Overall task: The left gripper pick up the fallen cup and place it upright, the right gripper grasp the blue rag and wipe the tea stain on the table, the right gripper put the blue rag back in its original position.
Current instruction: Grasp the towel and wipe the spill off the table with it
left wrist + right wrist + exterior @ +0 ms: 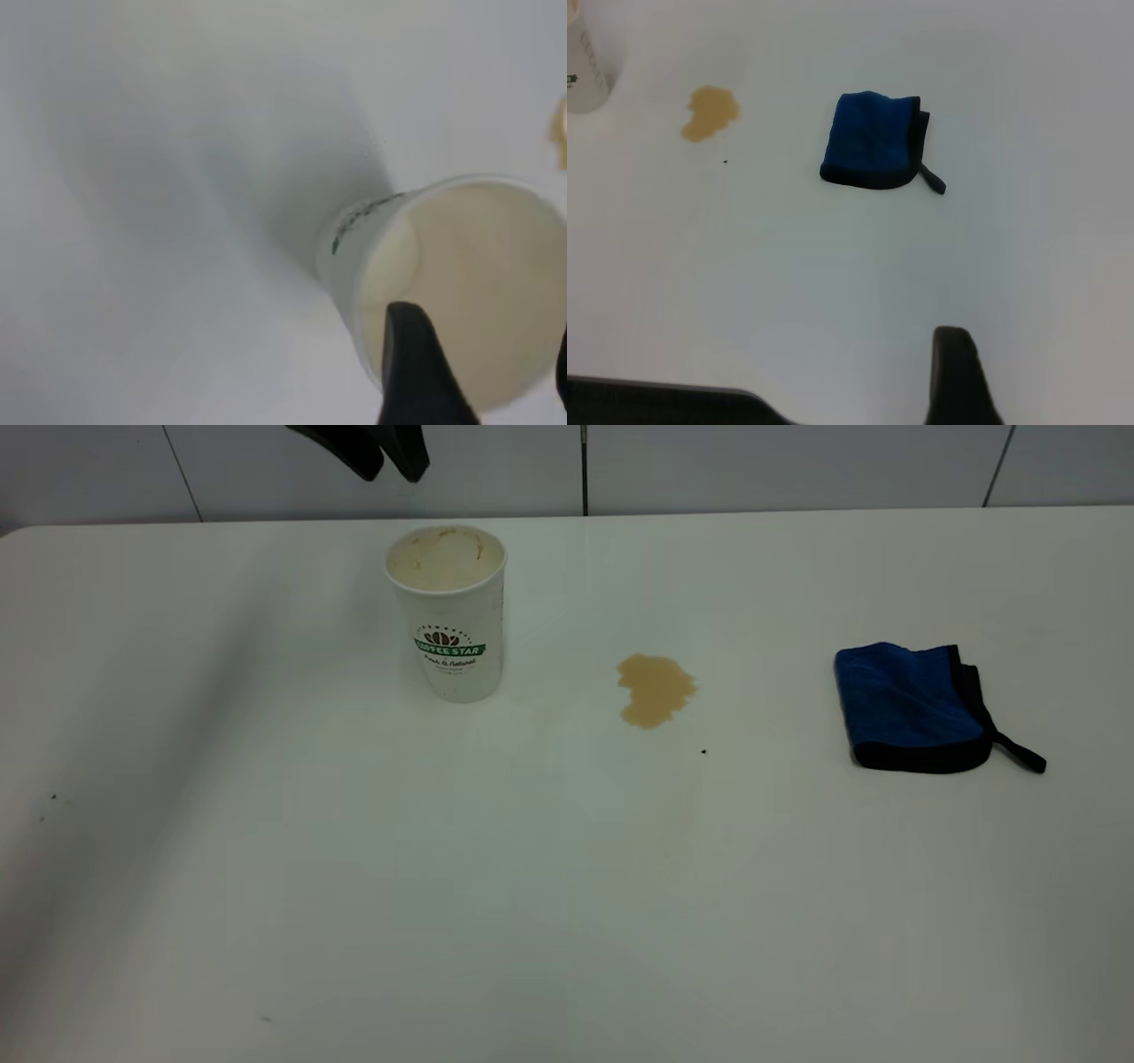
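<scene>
Cup up, stain and rag waiting.

Exterior: upright cup (pixel 448 613) on the table (pixel 354 886), directly below the left gripper (pixel 390 456), hanging clear above with fingers spread, gripping nothing. Tea stain (pixel 655 689) to the cup's right, blue rag (pixel 912 707) well apart farther right; broad bare tabletop in front.

Left wrist: looking down into the cup (pixel 443 283), one finger (pixel 416 372) over its mouth, plenty of room around.

Right wrist: rag (pixel 873 142) far off from one dark fingertip (pixel 957 376); right gripper's spread impossible to tell. Stain (pixel 710 112) beyond, cup (pixel 585 62) at the edge.
</scene>
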### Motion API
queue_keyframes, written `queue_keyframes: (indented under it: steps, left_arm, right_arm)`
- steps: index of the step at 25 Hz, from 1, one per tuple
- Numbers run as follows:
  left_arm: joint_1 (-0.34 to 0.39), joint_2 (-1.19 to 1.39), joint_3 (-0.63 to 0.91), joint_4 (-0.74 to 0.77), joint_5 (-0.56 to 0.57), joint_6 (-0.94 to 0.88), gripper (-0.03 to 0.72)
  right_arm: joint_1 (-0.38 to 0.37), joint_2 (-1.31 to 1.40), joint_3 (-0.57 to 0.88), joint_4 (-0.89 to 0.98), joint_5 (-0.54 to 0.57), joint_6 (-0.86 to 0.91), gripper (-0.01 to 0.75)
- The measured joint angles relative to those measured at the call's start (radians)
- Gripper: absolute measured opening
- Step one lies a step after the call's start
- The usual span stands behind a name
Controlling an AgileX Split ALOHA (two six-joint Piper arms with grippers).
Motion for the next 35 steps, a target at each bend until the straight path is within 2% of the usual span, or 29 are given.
queue_keyframes:
  steps: [3,8,16,19,22,30,35]
  left_arm:
    - [0.000,-0.111,0.000,0.000,0.067,-0.001,0.422]
    - [0.000,-0.301,0.000,0.008,0.250,-0.026,0.422]
    - [0.000,-0.545,-0.002,0.026,0.251,-0.137,0.422]
    - [0.000,-0.651,0.052,0.031,0.251,-0.160,0.422]
    - [0.000,-0.787,0.208,0.071,0.251,-0.165,0.422]
    - [0.000,-1.127,0.859,0.151,0.251,-0.152,0.422]
    - [0.000,-1.289,1.143,0.174,0.251,-0.138,0.443]
  right_arm:
    - [0.000,0.000,0.000,0.000,0.000,0.000,0.509]
    - [0.000,0.000,0.000,0.000,0.000,0.000,0.509]
    - [0.000,0.000,0.000,0.000,0.000,0.000,0.509]
    - [0.000,0.000,0.000,0.000,0.000,0.000,0.509]
    - [0.000,0.000,0.000,0.000,0.000,0.000,0.509]
    - [0.000,0.000,0.000,0.000,0.000,0.000,0.509]
    - [0.000,0.000,0.000,0.000,0.000,0.000,0.509]
